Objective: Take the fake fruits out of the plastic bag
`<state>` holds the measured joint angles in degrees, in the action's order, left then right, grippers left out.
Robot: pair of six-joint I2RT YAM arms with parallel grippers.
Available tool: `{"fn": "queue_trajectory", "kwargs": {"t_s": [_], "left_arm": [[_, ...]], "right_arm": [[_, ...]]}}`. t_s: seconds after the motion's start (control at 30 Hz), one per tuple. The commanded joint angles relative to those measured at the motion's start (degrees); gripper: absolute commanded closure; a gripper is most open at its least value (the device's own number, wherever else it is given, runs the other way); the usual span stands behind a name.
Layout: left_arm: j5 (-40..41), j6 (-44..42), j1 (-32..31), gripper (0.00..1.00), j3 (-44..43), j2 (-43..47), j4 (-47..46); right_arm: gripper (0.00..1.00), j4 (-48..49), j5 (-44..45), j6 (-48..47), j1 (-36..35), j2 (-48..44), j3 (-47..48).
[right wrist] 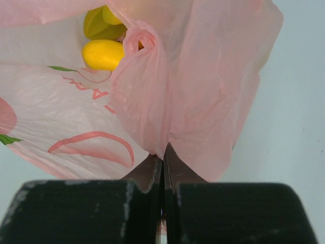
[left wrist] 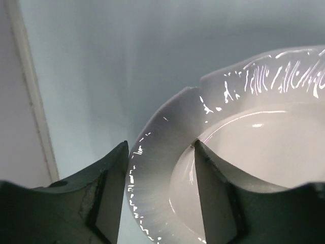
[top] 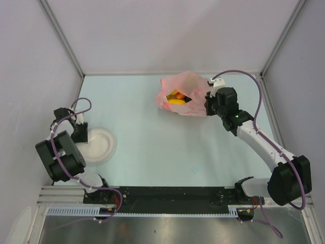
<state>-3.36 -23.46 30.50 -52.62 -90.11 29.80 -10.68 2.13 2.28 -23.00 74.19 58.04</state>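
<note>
On the left of the table (top: 162, 152) stood one white bowl (top: 101, 145), upright, with nothing to be seen in it. The left gripper (top: 79, 133) was at the bowl's left edge. In its wrist view the two fingers stood apart astride the scalloped rim (left wrist: 244, 86), one outside the bowl and one inside. Whether they already pinched the rim could not be told.

Well apart from the bowl, at the far right of the table, lay the single pink plastic bag (top: 189, 83), crumpled, its mouth turned toward the arms. The fake fruits (top: 176, 100) were inside it. Two could be counted in the right wrist view: a smooth yellow piece (right wrist: 103, 54) and a yellow-green one (right wrist: 99, 23) touching it from above. The overhead view also showed a yellow and an orange-red patch in the opening. Any others were hidden by the film. None lay on the table.

The right gripper (top: 208, 103) had its jaws closed flat on a gathered fold of the bag (right wrist: 203, 76).
</note>
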Motion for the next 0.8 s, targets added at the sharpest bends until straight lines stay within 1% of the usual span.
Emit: {"fn": "queue_trajectory", "kwargs": {"t_s": [0.0,0.07,0.1,0.17,0.2,0.27,0.3,0.37,0.4,0.47,0.5,0.67,0.73,0.77], "left_arm": [[-9.47,-0.62,-7.97,0.5,1.56,-0.95,4.91],[-10.44,1.04,-11.06,0.56,1.12,-0.95,6.14],[-11.14,1.66,-14.38,0.6,0.94,-1.04,6.23],[-11.5,4.03,-17.74,0.61,0.5,-1.21,5.88],[-11.93,4.65,-20.89,0.61,0.24,-1.82,5.79],[-12.64,6.76,-23.9,0.61,-0.63,-2.79,5.88],[-12.99,8.24,-26.69,0.61,-1.08,-3.75,6.14],[-14.74,9.57,-29.43,0.62,-2.13,-4.73,6.23],[-15.36,10.45,-32.67,0.62,-2.4,-5.08,5.97],[-16.07,10.72,-35.85,0.63,-3.45,-6.22,5.53],[-16.24,11.07,-38.91,0.63,-3.89,-6.83,5.27],[-21.06,13.44,-47.53,0.64,-9.32,-11.23,6.32],[-23.09,16.68,-49.04,0.64,-11.35,-12.28,6.85],[-25.71,17.83,-50.53,0.64,-11.71,-12.37,6.59]], "right_arm": [[0.99,0.92,1.21,-1.75,-0.2,0.16,2.78],[0.99,1.27,1.74,-2.11,0.06,0.25,2.78],[0.99,1.36,1.91,-2.11,0.24,0.34,2.78],[0.99,1.36,1.91,-1.93,0.85,0.34,2.69],[0.99,1.36,1.91,-1.93,0.86,0.42,2.78],[0.99,1.27,1.74,-1.93,1.38,0.16,2.78],[0.99,1.36,1.82,-2.02,1.47,0.08,2.78],[0.99,1.1,1.91,-2.11,2.17,-0.1,2.78],[0.99,1.01,2.09,-2.02,2.52,-0.1,2.78],[0.99,0.92,2.35,-1.67,3.75,-0.1,2.78],[0.99,0.92,2.44,-1.58,4.1,-0.01,2.78],[0.99,1.54,3.14,-2.11,4.99,0.16,2.78],[0.99,2.32,3.67,-2.11,5.07,0.34,2.78],[0.99,2.68,3.67,-2.11,5.07,0.6,2.78]]}}
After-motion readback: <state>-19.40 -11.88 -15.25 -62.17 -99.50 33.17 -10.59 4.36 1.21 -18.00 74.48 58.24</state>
